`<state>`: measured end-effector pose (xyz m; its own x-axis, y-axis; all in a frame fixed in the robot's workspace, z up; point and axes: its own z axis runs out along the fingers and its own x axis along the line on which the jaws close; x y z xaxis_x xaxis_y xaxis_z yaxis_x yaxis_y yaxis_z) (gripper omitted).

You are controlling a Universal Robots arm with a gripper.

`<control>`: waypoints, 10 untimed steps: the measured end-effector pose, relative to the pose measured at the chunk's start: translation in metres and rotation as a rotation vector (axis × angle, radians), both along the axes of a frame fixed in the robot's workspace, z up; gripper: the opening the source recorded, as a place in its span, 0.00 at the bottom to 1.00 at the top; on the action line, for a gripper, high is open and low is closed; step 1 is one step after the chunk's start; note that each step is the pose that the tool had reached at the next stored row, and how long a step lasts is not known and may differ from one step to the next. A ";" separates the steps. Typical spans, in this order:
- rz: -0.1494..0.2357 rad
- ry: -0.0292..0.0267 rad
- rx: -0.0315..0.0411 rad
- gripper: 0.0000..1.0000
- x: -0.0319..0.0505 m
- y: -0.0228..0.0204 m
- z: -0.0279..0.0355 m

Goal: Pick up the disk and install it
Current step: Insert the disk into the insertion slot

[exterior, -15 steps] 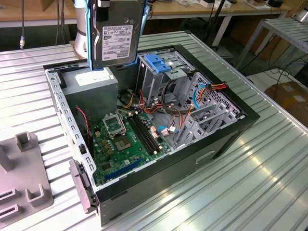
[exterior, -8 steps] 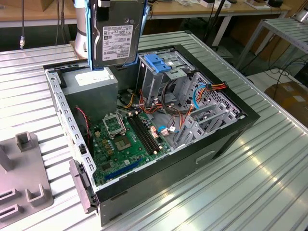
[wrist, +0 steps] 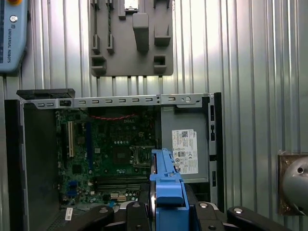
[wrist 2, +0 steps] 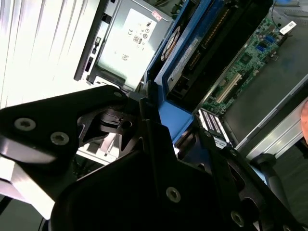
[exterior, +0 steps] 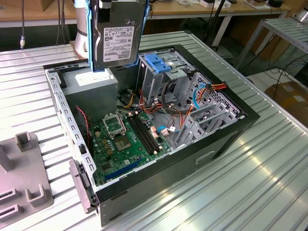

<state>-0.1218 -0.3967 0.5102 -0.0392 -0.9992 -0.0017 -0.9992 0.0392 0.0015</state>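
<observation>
Pinching disk (exterior: 118, 33) w/ end effector (wrist: 167, 211), held upright over open PC case (exterior: 226, 139) on table (exterior: 250, 192), upper left of exterior view.

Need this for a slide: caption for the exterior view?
The disk, held upright over the open case, not yet in the drive cage.

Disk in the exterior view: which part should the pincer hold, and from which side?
Its short upper end, on the blue caddy rail, from above. The disk hangs upright over the open case, so that hold, which the pincer has now, leaves the lower end free.
</observation>
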 end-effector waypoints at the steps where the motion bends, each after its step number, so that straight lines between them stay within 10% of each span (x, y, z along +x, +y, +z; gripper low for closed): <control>1: 0.000 0.0000 0.0000 0.37 0.0000 -0.0005 0.0000; 10: 0.000 0.0000 -0.0001 0.37 0.0001 -0.0059 0.0000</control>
